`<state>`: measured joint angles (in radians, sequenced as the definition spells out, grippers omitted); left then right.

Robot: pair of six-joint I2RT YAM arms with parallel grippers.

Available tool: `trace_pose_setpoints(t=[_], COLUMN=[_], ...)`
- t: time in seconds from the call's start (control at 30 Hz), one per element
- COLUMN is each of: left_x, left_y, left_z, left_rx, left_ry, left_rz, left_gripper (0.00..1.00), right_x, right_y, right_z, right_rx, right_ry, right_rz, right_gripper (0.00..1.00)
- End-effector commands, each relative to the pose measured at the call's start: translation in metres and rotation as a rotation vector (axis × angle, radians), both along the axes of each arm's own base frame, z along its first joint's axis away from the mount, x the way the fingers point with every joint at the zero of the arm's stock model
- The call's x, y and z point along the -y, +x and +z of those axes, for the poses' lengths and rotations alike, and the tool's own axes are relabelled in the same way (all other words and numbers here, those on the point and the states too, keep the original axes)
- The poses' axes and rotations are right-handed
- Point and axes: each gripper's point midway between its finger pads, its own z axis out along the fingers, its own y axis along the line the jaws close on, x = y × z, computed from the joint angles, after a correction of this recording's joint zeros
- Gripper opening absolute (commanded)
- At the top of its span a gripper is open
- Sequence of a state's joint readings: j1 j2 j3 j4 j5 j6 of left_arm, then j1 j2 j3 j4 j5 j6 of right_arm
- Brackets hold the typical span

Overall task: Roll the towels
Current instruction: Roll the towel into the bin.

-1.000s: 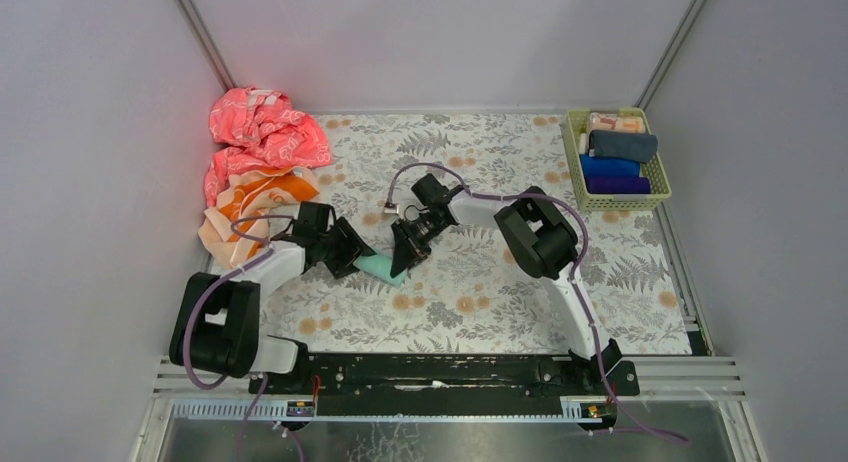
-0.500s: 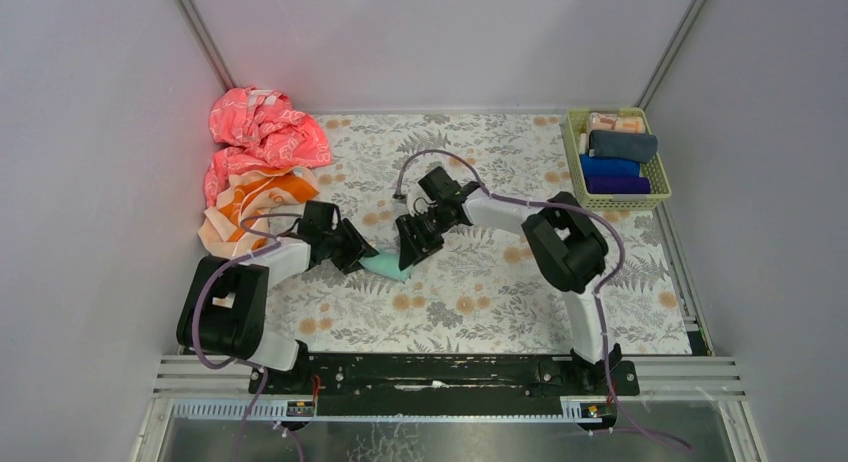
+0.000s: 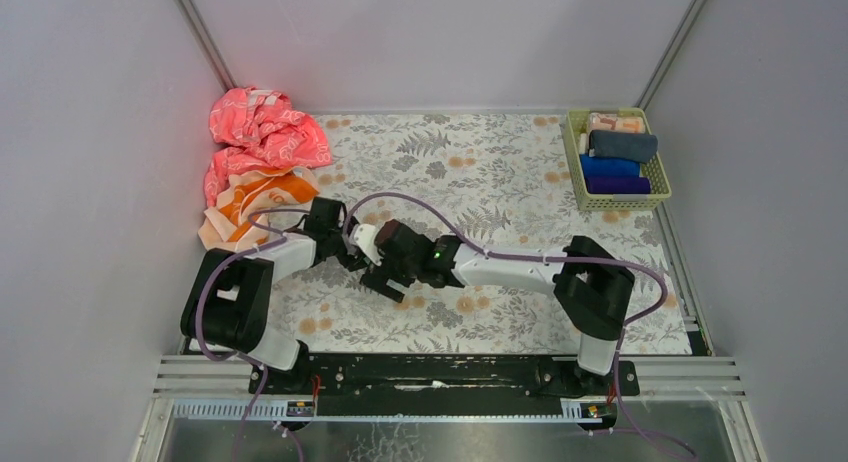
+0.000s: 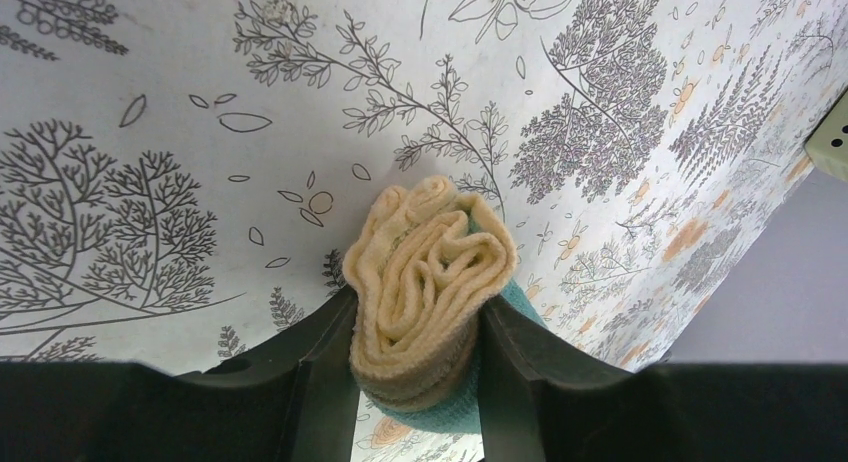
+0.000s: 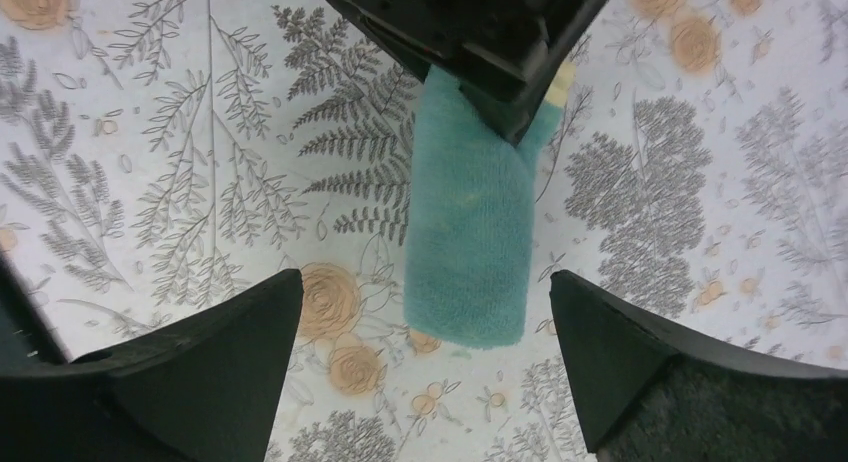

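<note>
The mint-teal towel lies on the tabletop as a tight roll. It sits a little left of centre, between the two arms. The left fingers pinch one end of it. From the left wrist, that end shows as a spiral of cream layers wrapped in teal, squeezed between the two dark pads. From the right wrist, the roll runs away from the camera, its far end under the left arm's grip and its near end free on the floral cover. The right fingers are spread wide, one on each side of the near end and touching neither side of it.

From above, the right arm reaches leftward across the tabletop, and its wrist hides the roll. The orange towel lies crumpled and unrolled at the left edge, just beyond the left arm. A pink-red cloth is heaped behind it in the far left corner. At the far right stands a green basket holding rolled grey, blue and purple towels.
</note>
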<state>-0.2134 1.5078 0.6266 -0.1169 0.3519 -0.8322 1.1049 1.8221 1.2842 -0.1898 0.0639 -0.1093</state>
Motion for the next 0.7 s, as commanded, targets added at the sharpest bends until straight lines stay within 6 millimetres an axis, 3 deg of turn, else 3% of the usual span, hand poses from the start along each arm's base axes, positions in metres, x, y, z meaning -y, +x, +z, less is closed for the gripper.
trace_pose_setpoints(t=[0.0,0.17,0.33,0.67], left_x=[-0.011,-0.009,-0.009,-0.006], left_y=[-0.026,-0.024,-0.024,-0.020], left_z=[-0.031,-0.029,-0.030,-0.028], left_rx=[-0.114,-0.111,-0.113,-0.108], left_ry=[0.095,0.094,0.095,0.086], left_rz=[-0.022,-0.027,-0.028,-0.042], left_gripper=[0.38,0.39,0.39,0.40], right_x=[-0.010,-0.023,-0.023,0.003], right_y=[0.023,0.015,0.015,0.013], right_z=[0.008,-0.014,-0.043,-0.100], right_rx=[0.251,0.326,0.332,0.233], right_ry=[-0.060,-0.129,-0.205,-0.378], right_rz=[0.025,0.100,0.124,0.141], right_gripper=[0.99,0.92,0.82,0.65])
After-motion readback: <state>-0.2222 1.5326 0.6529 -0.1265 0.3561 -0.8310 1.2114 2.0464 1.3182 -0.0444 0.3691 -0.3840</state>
